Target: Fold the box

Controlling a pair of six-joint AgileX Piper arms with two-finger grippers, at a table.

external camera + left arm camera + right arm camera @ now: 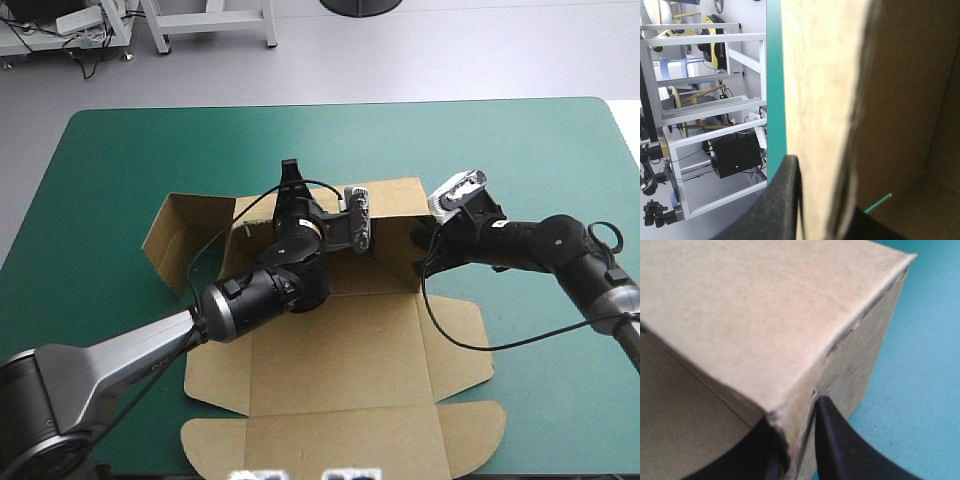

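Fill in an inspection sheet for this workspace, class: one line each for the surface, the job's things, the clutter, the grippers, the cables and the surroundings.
surface: table under a teal-green cover, lying flat.
job's things: brown box, part folded; its far wall stands raised, and the board toward the near edge lies flat.
clutter: nothing seen.
grippers: left gripper shut on the far wall's top edge; right gripper closing on the box at a corner of the raised board.
cables: the arms' own, and black ones by the white frame at the far left.
surroundings: a white metal frame and a dark round base beyond the table's far edge.
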